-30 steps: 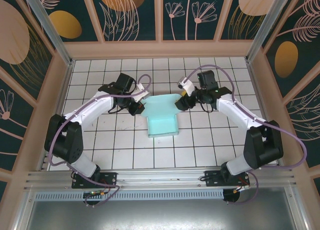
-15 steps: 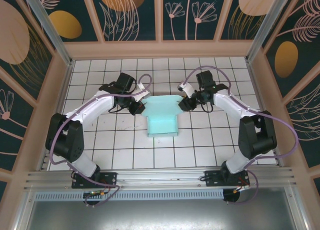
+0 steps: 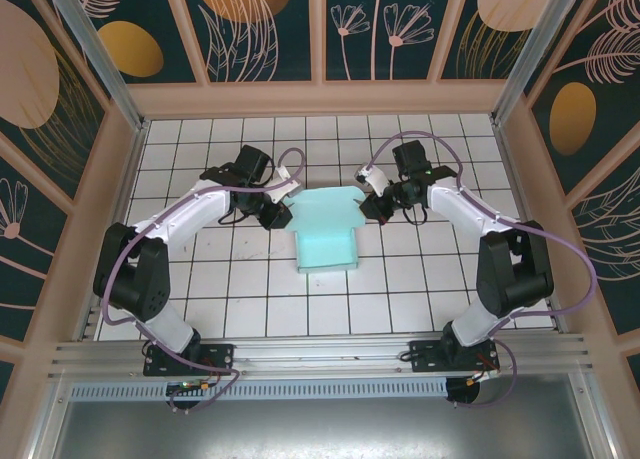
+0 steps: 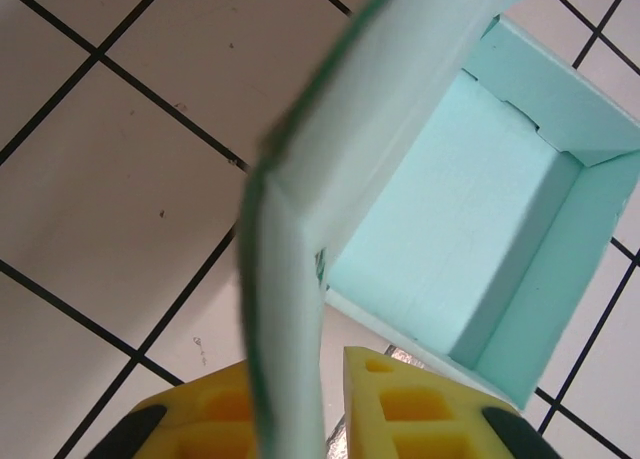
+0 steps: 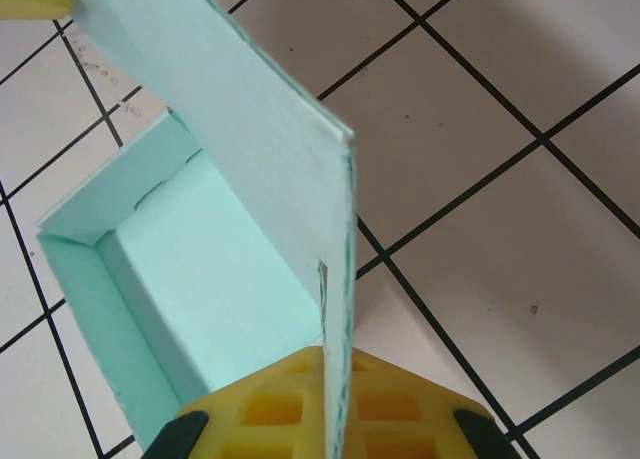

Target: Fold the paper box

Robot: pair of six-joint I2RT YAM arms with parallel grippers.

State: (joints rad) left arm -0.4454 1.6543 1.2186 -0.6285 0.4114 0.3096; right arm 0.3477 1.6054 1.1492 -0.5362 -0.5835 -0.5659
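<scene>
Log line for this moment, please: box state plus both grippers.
phase: folding side flaps | paper box: partly formed, side flaps raised | left gripper: flap between jaws, grip unclear | right gripper: shut on opposite flap

Bright, even light falls from above on the white tiled table (image 3: 250, 299); shadows soft and faint; in both wrist views the paper box (image 4: 470, 209) flap nearest the lens blurs; tiles sharp.

No legible text, labels, brands, numbers or signs, paper box (image 3: 327, 229) plain and unprinted
</scene>
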